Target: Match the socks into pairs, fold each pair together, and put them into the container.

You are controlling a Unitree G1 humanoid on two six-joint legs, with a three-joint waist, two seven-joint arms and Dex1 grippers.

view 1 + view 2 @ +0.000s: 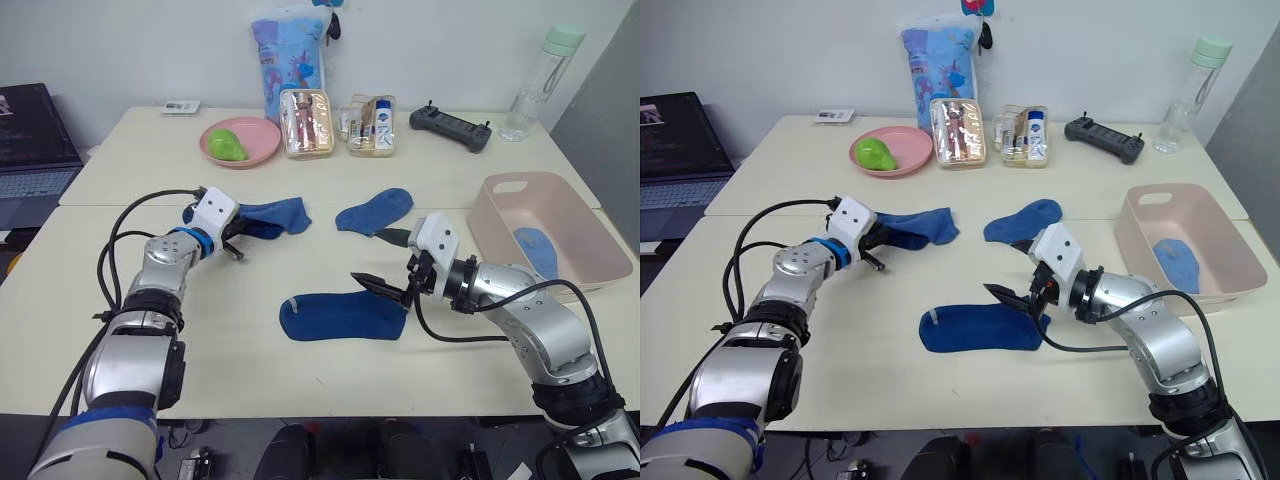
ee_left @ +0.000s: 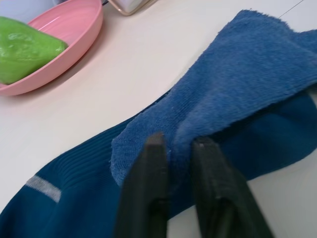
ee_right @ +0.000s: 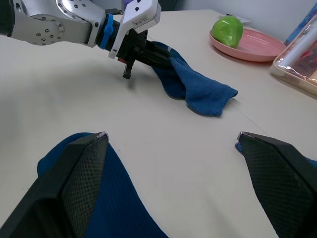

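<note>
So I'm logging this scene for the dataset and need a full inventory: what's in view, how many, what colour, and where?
Socks: four, blue; a stacked two at the left tool, one mid-table, one near the front.
Sock: one, light blue, in the container.
Container: one, pale pink, right.
Plate: one, pink, holding a green fruit.
Clear boxes: two, at the back.
Patterned bag: one, blue, rear.
Controller: one, black.
Bottle: one, clear, green cap.
Laptop: one, far left.
Left tool: pinching a sock.
Right tool: open over the near sock.

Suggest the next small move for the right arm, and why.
Probably lower the right gripper and close it on the dark blue sock. Its fingers are wide open just above that sock's end, while the left gripper is pinching the sock pile already.
</note>
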